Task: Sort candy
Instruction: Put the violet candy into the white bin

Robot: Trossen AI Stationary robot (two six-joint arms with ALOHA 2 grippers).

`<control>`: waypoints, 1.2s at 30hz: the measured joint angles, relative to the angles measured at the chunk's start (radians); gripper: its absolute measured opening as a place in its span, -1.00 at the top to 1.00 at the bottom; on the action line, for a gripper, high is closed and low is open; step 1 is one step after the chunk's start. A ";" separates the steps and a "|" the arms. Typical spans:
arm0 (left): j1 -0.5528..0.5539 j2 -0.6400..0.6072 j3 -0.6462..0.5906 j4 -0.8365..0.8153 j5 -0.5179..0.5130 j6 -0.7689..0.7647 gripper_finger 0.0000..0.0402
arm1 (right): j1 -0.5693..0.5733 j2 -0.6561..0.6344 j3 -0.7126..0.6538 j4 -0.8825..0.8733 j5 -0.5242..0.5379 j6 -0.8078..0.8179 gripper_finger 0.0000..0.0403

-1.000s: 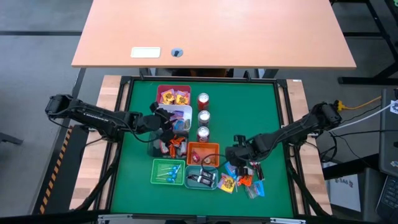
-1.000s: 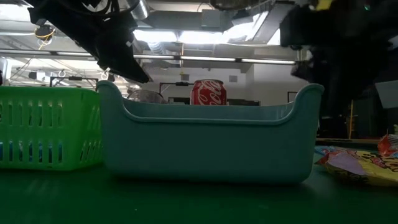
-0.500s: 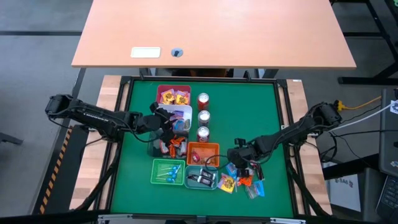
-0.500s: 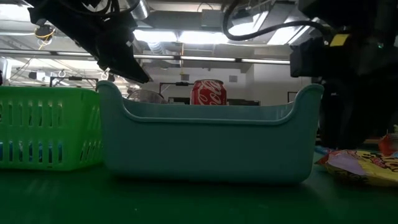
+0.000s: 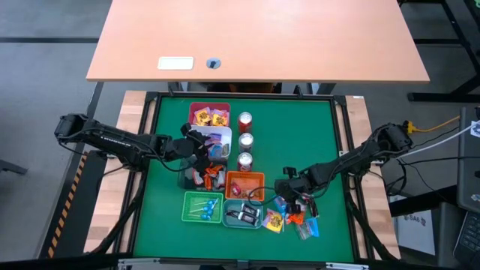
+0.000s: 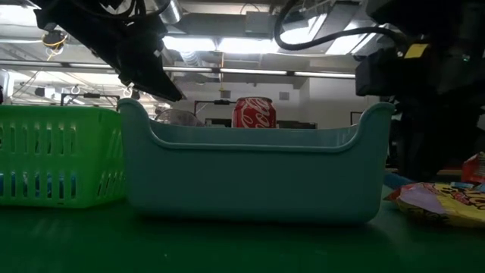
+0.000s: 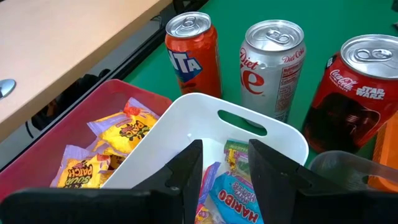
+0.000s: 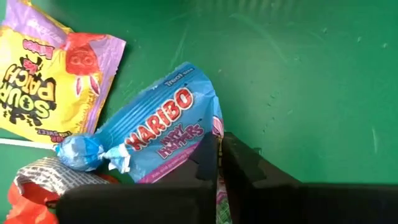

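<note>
A loose pile of candy [image 5: 294, 217] lies on the green mat near the front right. In the right wrist view it shows a blue Haribo packet [image 8: 158, 134], a yellow Sour Patch packet [image 8: 46, 87] and a blue lollipop [image 8: 78, 152]. My right gripper [image 5: 287, 196] is down at the pile's far edge, shut on the Haribo packet. My left gripper [image 5: 204, 154] hangs open over the white bin [image 7: 205, 127], which holds Haribo packets [image 7: 233, 199]. Its fingers touch nothing. My right gripper [image 8: 219, 149] pinches the blue Haribo packet by its edge [image 8: 210, 132] between its two fingers. The fingers come from above, steeply slanted down. The rest of the packet lies flat on the mat among the other sweets.
Six bins stand left of centre: red [image 5: 209, 115], white [image 5: 219, 137], dark [image 5: 193, 178], orange [image 5: 244, 184], green [image 5: 202, 207] and teal [image 5: 244, 215]. Three cans [image 5: 245, 141] stand in a row beside them. Bare mat lies to the far right [image 5: 307, 135].
My right gripper has come down onto the candy pile; in the low view its arm has sunk beside the teal bin. A red sweet at the low view's right edge has shifted.
</note>
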 joint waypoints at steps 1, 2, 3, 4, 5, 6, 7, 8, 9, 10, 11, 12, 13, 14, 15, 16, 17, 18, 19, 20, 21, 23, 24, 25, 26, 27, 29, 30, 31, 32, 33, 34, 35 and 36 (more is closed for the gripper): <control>0.000 0.000 0.000 0.000 0.000 0.000 0.41 | 0.000 0.000 0.000 0.000 0.000 0.001 0.95; 0.000 0.000 0.000 0.003 0.000 -0.001 0.41 | 0.000 0.000 0.000 0.000 0.000 0.006 0.93; 0.000 0.000 0.000 0.006 0.000 -0.001 0.41 | 0.000 0.000 0.000 -0.001 0.000 0.017 0.90; 0.000 0.000 0.000 0.010 0.001 -0.001 0.41 | 0.000 0.000 0.003 -0.005 0.000 0.022 0.89; 0.000 0.000 0.000 0.017 0.008 -0.001 0.41 | 0.000 0.000 0.009 -0.013 0.000 0.024 0.89; 0.000 0.000 0.000 0.028 0.023 -0.001 0.41 | 0.000 0.001 0.017 -0.026 0.000 0.024 0.89; 0.000 0.000 0.000 0.039 0.040 -0.001 0.41 | 0.000 0.001 0.028 -0.042 0.001 0.024 0.91; 0.000 0.000 0.000 0.054 0.054 -0.001 0.41 | 0.000 0.001 0.041 -0.058 0.005 0.024 0.93; -0.001 0.000 0.000 0.069 0.069 -0.001 0.41 | 0.000 0.001 0.058 -0.077 0.015 0.024 0.96; -0.001 0.000 0.000 0.082 0.085 -0.001 0.41 | 0.000 0.001 0.075 -0.102 0.029 0.022 0.98; 0.000 0.000 0.000 0.097 0.101 -0.001 0.41 | 0.000 0.001 0.091 -0.133 0.043 0.020 0.98; -0.001 0.000 0.000 0.110 0.115 -0.001 0.41 | 0.000 0.001 0.108 -0.167 0.058 0.019 0.98; -0.001 0.000 0.000 0.125 0.131 -0.001 0.41 | 0.000 0.001 0.125 -0.199 0.073 0.019 0.97; -0.003 0.000 0.000 0.139 0.145 -0.001 0.41 | 0.000 0.001 0.142 -0.227 0.087 0.019 0.96; -0.005 0.000 0.000 0.150 0.158 -0.001 0.41 | 0.000 0.001 0.158 -0.252 0.099 0.019 0.96; -0.009 0.000 0.000 0.159 0.164 -0.001 0.41 | 0.000 0.001 0.174 -0.280 0.110 0.018 0.96; -0.013 0.000 0.000 0.167 0.167 -0.001 0.41 | 0.000 0.001 0.189 -0.309 0.120 0.018 0.97; -0.019 0.000 0.000 0.176 0.168 -0.001 0.41 | 0.000 0.001 0.204 -0.337 0.128 0.017 0.98; -0.024 0.000 0.000 0.183 0.170 -0.001 0.41 | 0.000 0.001 0.220 -0.362 0.136 0.015 0.99; -0.029 0.000 0.000 0.187 0.170 -0.001 0.41 | 0.000 0.001 0.235 -0.380 0.145 0.015 0.99; -0.035 0.000 0.000 0.194 0.170 -0.001 0.41 | 0.000 0.001 0.250 -0.397 0.156 0.015 0.99; -0.048 0.000 0.000 0.210 0.171 -0.001 0.41 | 0.000 0.001 0.284 -0.433 0.187 0.015 0.98; -0.056 0.000 0.000 0.220 0.172 -0.002 0.41 | 0.000 0.001 0.302 -0.446 0.207 0.013 0.98; -0.063 0.000 0.000 0.229 0.173 -0.001 0.41 | 0.000 0.001 0.320 -0.452 0.229 0.009 0.98; -0.070 0.000 0.000 0.237 0.173 -0.001 0.41 | 0.000 0.000 0.335 -0.455 0.255 -0.001 0.99; -0.077 0.000 0.000 0.247 0.173 -0.001 0.41 | 0.000 0.000 0.351 -0.456 0.283 -0.009 0.99; -0.089 0.000 0.000 0.269 0.173 -0.001 0.41 | 0.000 0.000 0.382 -0.456 0.351 -0.017 0.99; -0.094 0.000 0.000 0.278 0.173 -0.001 0.41 | 0.000 0.000 0.396 -0.449 0.387 -0.018 0.99; -0.100 0.000 0.000 0.286 0.173 -0.001 0.41 | 0.000 0.000 0.407 -0.441 0.422 -0.018 0.98; -0.105 0.000 0.000 0.291 0.173 -0.001 0.41 | 0.000 0.000 0.417 -0.433 0.452 -0.019 0.98; -0.109 0.000 0.000 0.296 0.173 -0.001 0.41 | 0.000 0.000 0.424 -0.423 0.476 -0.019 0.98; -0.114 0.000 0.000 0.301 0.173 -0.001 0.41 | 0.000 0.000 0.428 -0.406 0.500 -0.019 0.98; -0.119 0.000 0.000 0.305 0.173 -0.001 0.41 | 0.000 0.000 0.430 -0.385 0.522 -0.019 0.98; -0.123 0.000 0.000 0.310 0.173 -0.001 0.41 | 0.000 0.000 0.430 -0.364 0.543 -0.019 0.98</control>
